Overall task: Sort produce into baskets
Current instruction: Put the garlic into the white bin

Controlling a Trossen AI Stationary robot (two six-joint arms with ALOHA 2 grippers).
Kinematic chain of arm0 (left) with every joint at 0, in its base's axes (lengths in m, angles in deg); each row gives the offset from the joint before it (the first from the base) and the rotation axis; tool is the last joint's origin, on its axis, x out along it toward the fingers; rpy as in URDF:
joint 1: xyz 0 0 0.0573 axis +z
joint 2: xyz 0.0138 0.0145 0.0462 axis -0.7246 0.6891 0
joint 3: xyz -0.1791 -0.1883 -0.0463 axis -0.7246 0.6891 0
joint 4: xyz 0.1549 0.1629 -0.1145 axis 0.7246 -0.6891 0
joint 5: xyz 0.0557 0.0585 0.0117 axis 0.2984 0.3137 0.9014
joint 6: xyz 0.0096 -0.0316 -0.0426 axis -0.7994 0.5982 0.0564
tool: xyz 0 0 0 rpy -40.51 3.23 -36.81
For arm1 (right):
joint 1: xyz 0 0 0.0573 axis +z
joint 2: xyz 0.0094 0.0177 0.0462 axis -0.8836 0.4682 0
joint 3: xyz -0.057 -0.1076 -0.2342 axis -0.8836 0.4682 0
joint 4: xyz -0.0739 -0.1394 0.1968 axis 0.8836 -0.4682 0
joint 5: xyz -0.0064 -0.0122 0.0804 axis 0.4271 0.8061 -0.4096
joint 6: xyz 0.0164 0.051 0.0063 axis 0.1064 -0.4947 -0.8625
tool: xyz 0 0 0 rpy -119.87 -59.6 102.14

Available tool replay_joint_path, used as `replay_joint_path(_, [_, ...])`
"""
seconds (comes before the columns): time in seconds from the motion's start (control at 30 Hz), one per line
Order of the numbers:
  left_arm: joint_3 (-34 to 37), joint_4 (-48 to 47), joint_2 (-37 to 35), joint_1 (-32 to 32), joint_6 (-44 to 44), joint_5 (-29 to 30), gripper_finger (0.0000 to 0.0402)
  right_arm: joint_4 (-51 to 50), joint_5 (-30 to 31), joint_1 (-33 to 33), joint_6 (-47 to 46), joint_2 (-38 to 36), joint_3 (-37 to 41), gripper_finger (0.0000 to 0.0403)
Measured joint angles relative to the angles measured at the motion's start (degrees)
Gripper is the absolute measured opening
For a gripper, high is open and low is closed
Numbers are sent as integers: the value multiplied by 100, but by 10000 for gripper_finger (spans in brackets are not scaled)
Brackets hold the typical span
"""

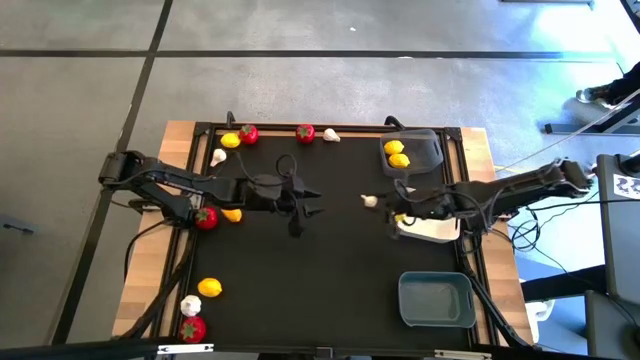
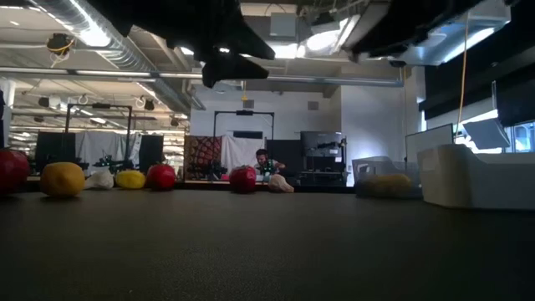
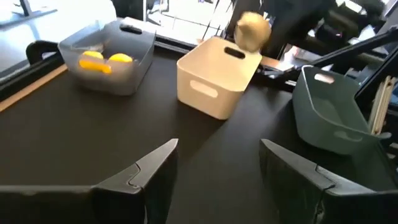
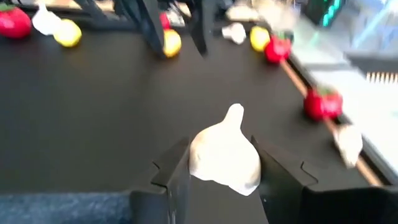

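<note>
We see our right gripper point(image 4: 221, 163) clenched on a white garlic bulb point(image 4: 225, 157), held above the table just beside the white basket point(image 1: 432, 228), presumably so the bulb can be let go into that basket. Our left gripper point(image 3: 217, 163) hangs over the middle of the black mat with its fingers spread and nothing between them, likely free to fetch another piece. The dark grey basket point(image 1: 418, 152) already holds two lemons point(image 1: 396, 153), so we judge sorting goes by kind. The blue-grey basket point(image 1: 436, 299) looks bare. More lemons, red fruits and garlic lie scattered along the far and left edges.
</note>
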Motion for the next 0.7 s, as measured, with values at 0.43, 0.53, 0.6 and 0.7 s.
replay_joint_path(0.43, [0, -67, 27, 0, -100, 50, 214, -3267, -243, 0, -2589, -903, 2, 153])
replay_joint_path(0.53, [0, -87, 27, 0, -100, 50, 214, -3868, -366, 0, -3109, -877, 2, 153])
replay_joint_path(0.6, [0, -89, 27, 0, -102, 50, 214, -4168, -366, 0, -3447, -838, 2, 153])
replay_joint_path(0.7, [0, -89, 27, 0, -104, 50, 214, -4579, -366, -2, -3800, -786, 2, 153])
